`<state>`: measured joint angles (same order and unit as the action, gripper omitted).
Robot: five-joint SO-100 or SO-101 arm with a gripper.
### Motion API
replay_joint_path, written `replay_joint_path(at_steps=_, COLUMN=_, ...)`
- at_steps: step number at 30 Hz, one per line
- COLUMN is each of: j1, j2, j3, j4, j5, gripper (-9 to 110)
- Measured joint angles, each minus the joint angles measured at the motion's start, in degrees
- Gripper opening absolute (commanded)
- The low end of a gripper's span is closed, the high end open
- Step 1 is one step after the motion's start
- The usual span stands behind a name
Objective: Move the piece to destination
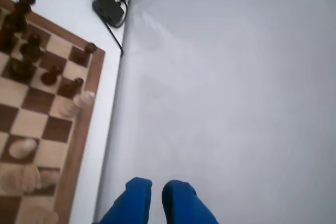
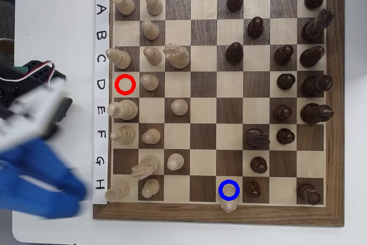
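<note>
1. I am keeping my gripper [image 1: 156, 195] off the board: in the wrist view my two blue fingers [image 1: 134, 200] are showing at the bottom edge with only a narrow gap between their tips, and nothing is sitting between them.
2. In the overhead view my gripper [image 2: 77, 196] is hanging blurred at the lower left, over the white table [image 2: 51, 21] just beside the chessboard [image 2: 218, 216] near row H, with the rest of the arm [image 2: 28, 107] lying to its upper left.
3. The piece [image 2: 229, 205] is standing at the board's bottom edge in column 5, its pale head showing just below the blue ring [image 2: 229, 190] that is marking the destination square.
4. That ringed square is sitting in row H, with a dark piece [image 2: 253, 189] on the square immediately to its right and an empty dark square on its left.
5. A red ring [image 2: 125, 84] is marking square D1, close to the board's left edge.
6. I am seeing open white table along the board's left border, and the middle columns of the board are lying mostly bare.
7. In the wrist view the board's wooden frame [image 1: 86, 124] is running along the left, and a black adapter with cables [image 1: 108, 8] is lying at the top.
</note>
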<state>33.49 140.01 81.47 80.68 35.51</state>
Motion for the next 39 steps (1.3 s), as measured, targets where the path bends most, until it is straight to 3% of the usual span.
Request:
replay_joint_path(at_steps=7, j1=14.94, j2=14.33, j3=6.77, j4=4.13, j5=-17.05, gripper=5)
replay_joint_path(at_steps=16, j1=32.52, j2=26.28, j3=22.85, j4=2.64, j5=-29.53, gripper=6)
replay_joint_path(at_steps=27, j1=48.34, j2=33.05, j3=45.09, j4=-4.31, j5=-36.30, gripper=6)
replay_joint_path(at_steps=39, j1=54.76, j2=40.08, j3=69.70, j4=-11.16, j5=-37.27, gripper=10)
